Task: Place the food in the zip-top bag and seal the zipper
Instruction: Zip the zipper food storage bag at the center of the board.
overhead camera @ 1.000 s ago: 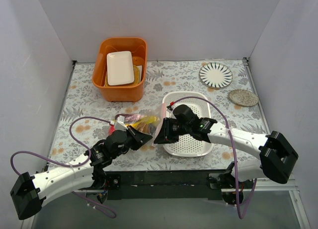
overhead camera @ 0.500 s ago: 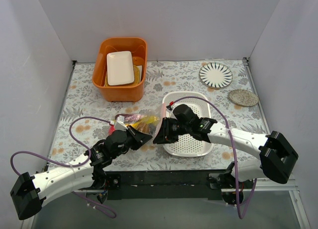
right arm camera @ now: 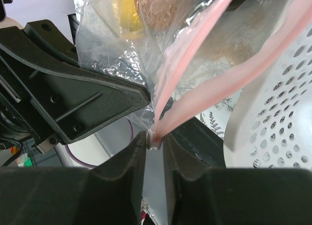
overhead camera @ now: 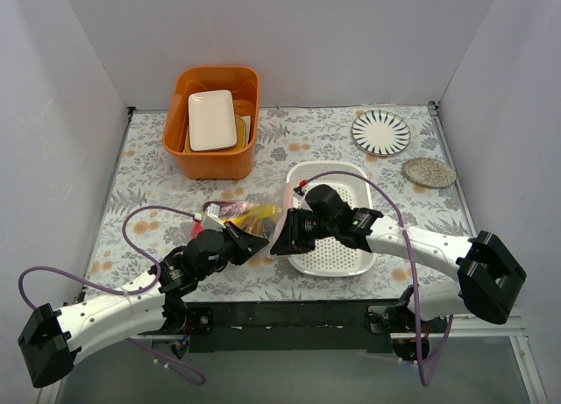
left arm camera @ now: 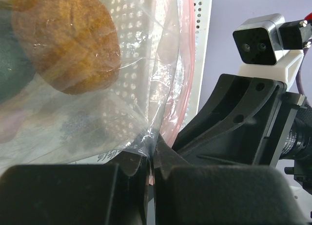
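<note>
Your left arm (overhead camera: 110,309) and right arm (overhead camera: 431,244) are white tubes with black joints and a bulky black block at each outer end. A purple cable (overhead camera: 131,224) loops along each. The left gripper (overhead camera: 266,240) and right gripper (overhead camera: 279,239) are matte black with small screw holes. The right wrist carries a silver camera (left arm camera: 258,37) on a white mount (left arm camera: 273,71).

zipper (right arm camera: 204,100): far end cut off | food (left arm camera: 63,44): cropped at top edge, pieces indistinct through zip-top bag (left arm camera: 146,88)

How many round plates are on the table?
2: a striped plate at the far right and a smaller speckled plate beside it. The orange bin may hide more.
</note>
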Controlling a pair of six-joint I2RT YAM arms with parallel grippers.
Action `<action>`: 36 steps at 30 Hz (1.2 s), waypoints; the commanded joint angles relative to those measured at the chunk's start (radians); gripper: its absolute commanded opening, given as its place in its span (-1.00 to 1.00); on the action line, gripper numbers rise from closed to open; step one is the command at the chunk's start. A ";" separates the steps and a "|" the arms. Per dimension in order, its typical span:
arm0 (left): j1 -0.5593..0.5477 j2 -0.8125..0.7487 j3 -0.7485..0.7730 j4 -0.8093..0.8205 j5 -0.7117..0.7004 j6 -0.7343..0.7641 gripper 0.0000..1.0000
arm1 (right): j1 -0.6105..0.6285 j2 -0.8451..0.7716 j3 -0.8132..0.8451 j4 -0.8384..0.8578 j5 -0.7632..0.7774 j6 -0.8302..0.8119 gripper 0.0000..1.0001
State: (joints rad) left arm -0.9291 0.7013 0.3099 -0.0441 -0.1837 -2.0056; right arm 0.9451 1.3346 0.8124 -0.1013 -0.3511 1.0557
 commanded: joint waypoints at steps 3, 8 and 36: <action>0.003 0.000 0.038 0.015 -0.020 -0.282 -1.00 | 0.012 -0.009 -0.004 0.034 -0.020 0.012 -0.33; 0.003 0.006 0.038 0.018 -0.019 -0.280 -1.00 | 0.012 -0.011 -0.005 0.032 -0.014 0.015 -0.36; 0.003 -0.068 -0.023 0.023 0.046 -0.331 -0.49 | 0.012 -0.061 -0.084 0.132 0.061 0.076 -0.72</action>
State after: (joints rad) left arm -0.9291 0.6548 0.3031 -0.0368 -0.1673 -2.0048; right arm 0.9516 1.3052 0.7567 -0.0700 -0.3157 1.0969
